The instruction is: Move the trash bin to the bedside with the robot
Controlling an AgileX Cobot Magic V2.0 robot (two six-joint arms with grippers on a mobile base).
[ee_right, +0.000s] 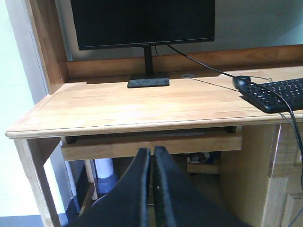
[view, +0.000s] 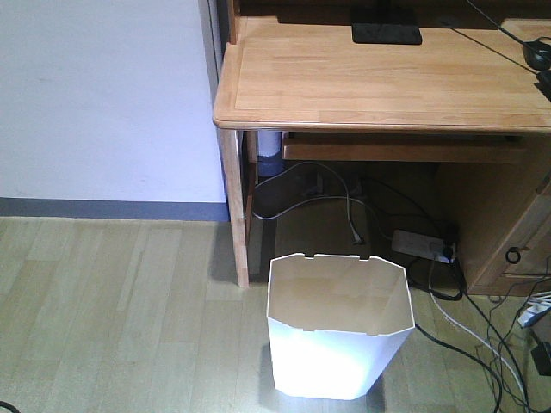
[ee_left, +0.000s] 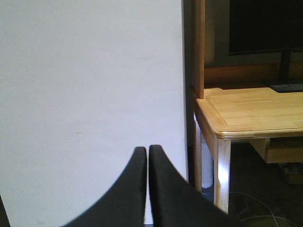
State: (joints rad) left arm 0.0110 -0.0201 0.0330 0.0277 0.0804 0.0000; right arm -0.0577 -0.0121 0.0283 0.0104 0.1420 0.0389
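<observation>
Exterior front-facing view puts the trash bin [view: 337, 366] upright on the wooden floor [view: 112, 301], mouth up and empty, just in front of the table [view: 379, 86]. It stands close to the right of the table's left front leg [view: 234, 206], with loose cables [view: 469, 323] trailing on the floor to its right. No bed shows in any view, so the bedside lies somewhere out of frame. The left jaws, in the left wrist view, are pressed almost together with only a hairline gap and hold nothing; they face a blank wall [ee_left: 90, 94] with the table's corner off to their right. The right jaws are equally narrow and empty, and look straight across the table top towards the monitor [ee_right: 142, 23]. Neither wrist view catches the bin, so it must sit lower than both are aimed. Since it stands a little right of centre in the front view, the right arm is probably the nearer one, though not by much. The near rim runs crosswise, so a descent onto that thin wall with opened jaws seems the likely approach.
</observation>
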